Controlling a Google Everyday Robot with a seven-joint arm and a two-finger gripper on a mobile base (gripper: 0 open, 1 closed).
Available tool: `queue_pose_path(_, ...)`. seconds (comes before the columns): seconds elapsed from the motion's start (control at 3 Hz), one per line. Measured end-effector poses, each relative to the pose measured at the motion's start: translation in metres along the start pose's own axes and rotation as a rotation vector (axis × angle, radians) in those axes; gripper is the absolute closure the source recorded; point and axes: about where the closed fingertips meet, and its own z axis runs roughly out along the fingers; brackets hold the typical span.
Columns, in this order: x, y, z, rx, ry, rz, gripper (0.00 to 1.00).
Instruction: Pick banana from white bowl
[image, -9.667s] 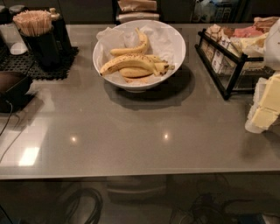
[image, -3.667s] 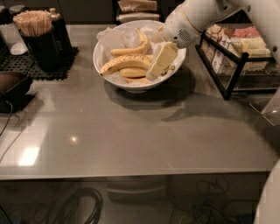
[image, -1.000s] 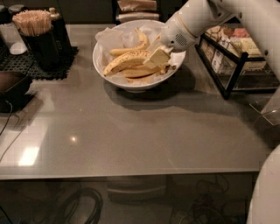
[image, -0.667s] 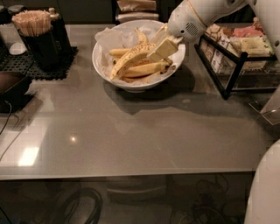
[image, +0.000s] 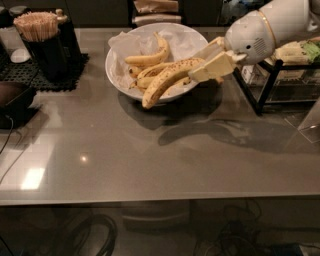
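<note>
**Q:** Hand first, quick. What's it doing?

**A:** Your gripper sits over the right rim of the white bowl. Its 2 fingers are closed around the banana, pinching it near 1 end only. The arm reaches in from the right of the bowl.

**Q:** And the banana itself?

**A:** It's held at a slant. The gripped end is high over the bowl's right side. The free tip hangs low across the bowl's near rim, pointing front-left. I can't tell if that tip touches the rim.

**Q:** Risks?

**A:** 3, I'd say.
1. It's an end grip on a long, heavy fruit, so it may pivot in your fingers and droop further. If you swing fast it could slide out.
2. The low tip may catch the bowl's near rim if you pull sideways before lifting. That could drag or tip the bowl.
3. If you squeeze harder to stop the slip, you'll likely bruise or split the soft, freckled peel.

**Q:** Anything nearby to hit?

**A:** The curved banana and the shorter bananas lie inside the bowl on crumpled paper, just behind the held one. The paper might snag and come along. A black wire rack stands just right of the bowl, below your arm, so don't retreat low that way. Go straight up first, slowly.
</note>
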Motion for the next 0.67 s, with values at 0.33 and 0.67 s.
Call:
queue_pose_path(0.33,0.022,0.027,-0.008,-0.026,-0.096,0.067,1.0)
queue_pose_path(0.67,0.03,0.039,-0.013,-0.054,-0.115,0.112,1.0)
